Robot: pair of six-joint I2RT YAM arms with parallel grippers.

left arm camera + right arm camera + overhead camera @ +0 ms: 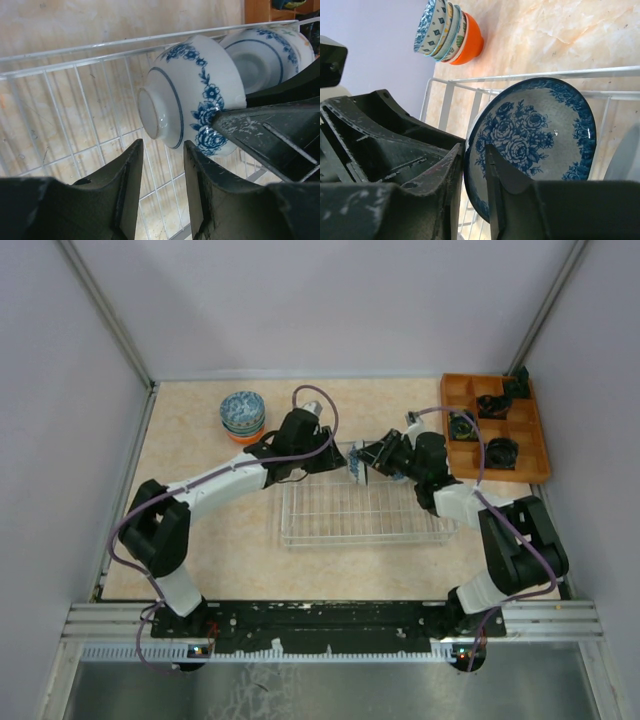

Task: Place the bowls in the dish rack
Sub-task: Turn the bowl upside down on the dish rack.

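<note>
A white bowl with blue roses [535, 130] stands on edge in the dish rack [360, 520], at its far side. My right gripper [474, 155] straddles the bowl's rim, one finger inside and one outside, the jaws slightly apart. From the left wrist the same bowl [192, 107] shows its foot, with a second blue-banded bowl [260, 55] on edge behind it. My left gripper [162, 150] hangs open and empty over the rack wires [75, 70], just short of that foot. A stack of bowls [243, 415], orange at the bottom, sits at the far left.
An orange wooden compartment tray [495, 430] with black items stands at the far right. Both arms meet over the rack's far edge. The stack of bowls [447, 30] lies beyond the rack's corner. Walls enclose the table on three sides.
</note>
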